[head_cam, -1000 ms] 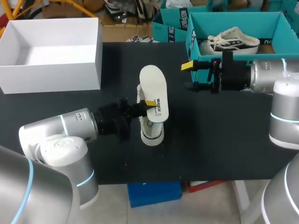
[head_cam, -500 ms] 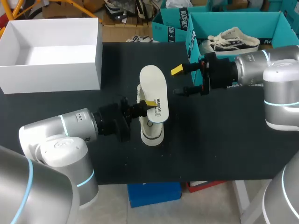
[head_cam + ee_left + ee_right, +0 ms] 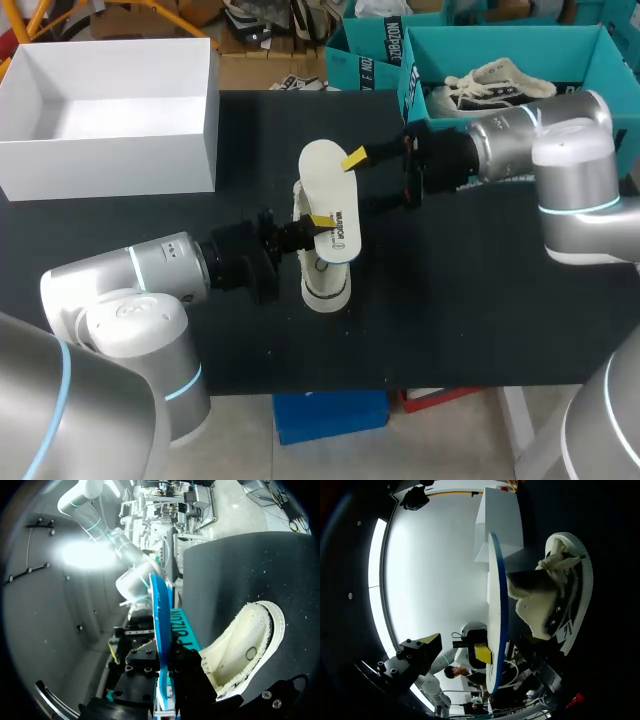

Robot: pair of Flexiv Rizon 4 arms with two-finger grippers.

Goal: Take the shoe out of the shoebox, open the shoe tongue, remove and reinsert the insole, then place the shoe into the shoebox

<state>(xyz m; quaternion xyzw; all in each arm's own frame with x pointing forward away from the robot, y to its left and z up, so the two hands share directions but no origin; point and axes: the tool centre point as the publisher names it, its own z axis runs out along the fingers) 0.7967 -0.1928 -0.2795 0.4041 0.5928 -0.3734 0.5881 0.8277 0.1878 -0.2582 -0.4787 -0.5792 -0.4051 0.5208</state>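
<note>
A white insole (image 3: 330, 195) with a blue underside is held flat over the table, and my left gripper (image 3: 318, 222) is shut on its long edge. Below it the white knit shoe (image 3: 322, 282) lies on the black table. In the left wrist view the insole (image 3: 159, 630) runs edge-on out from my gripper, with the shoe (image 3: 245, 650) beside it. My right gripper (image 3: 366, 180) stands open just right of the insole's far end, not touching it. The right wrist view has the insole (image 3: 495, 610) edge-on ahead, the shoe (image 3: 555, 595) beyond it, and one yellow fingertip (image 3: 427, 642) well off to the side.
An empty white box (image 3: 110, 160) stands at the back left. A teal shoebox (image 3: 415, 95) at the back right holds another shoe (image 3: 500, 88). Bare black table (image 3: 470, 300) lies in front of the right arm.
My right arm has swung left from beside the teal box to the insole's far end, its gripper staying open. The left arm, insole and shoe have not moved.
</note>
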